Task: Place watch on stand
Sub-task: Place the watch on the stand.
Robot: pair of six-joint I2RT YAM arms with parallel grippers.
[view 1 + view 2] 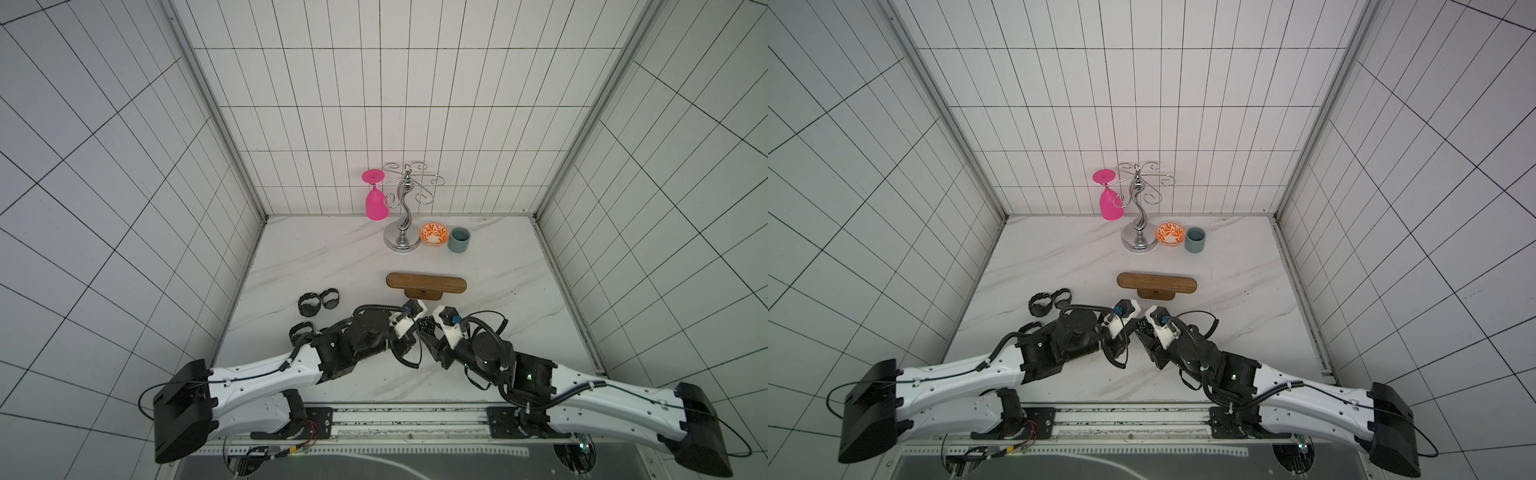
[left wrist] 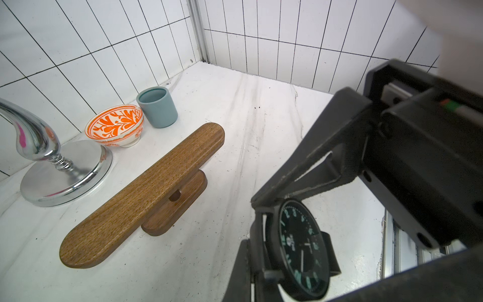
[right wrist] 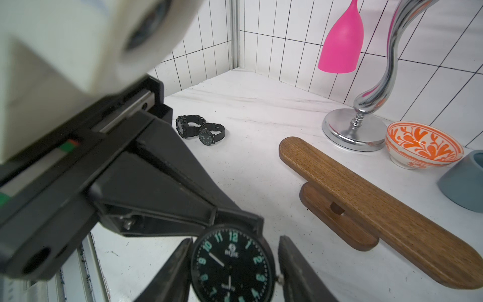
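Observation:
A black watch (image 3: 231, 264) with green numerals is held above the table between both grippers, in front of the stand; in both top views only a little of it (image 1: 427, 325) (image 1: 1145, 326) shows. My left gripper (image 2: 252, 230) is shut on its strap beside the face (image 2: 300, 251). My right gripper (image 3: 235, 243) has one finger against the case and the other against the crown. The stand (image 1: 426, 282) (image 1: 1156, 281), a brown wooden bar on a short oval base, carries nothing (image 2: 146, 193) (image 3: 379, 209).
Two more black watches (image 1: 309, 303) (image 1: 331, 298) lie at the left, and a third (image 1: 300, 330) is half hidden by my left arm. Behind the stand are a chrome rack (image 1: 402, 232) with a hanging pink glass (image 1: 376, 205), an orange bowl (image 1: 433, 233) and a grey-blue cup (image 1: 459, 239).

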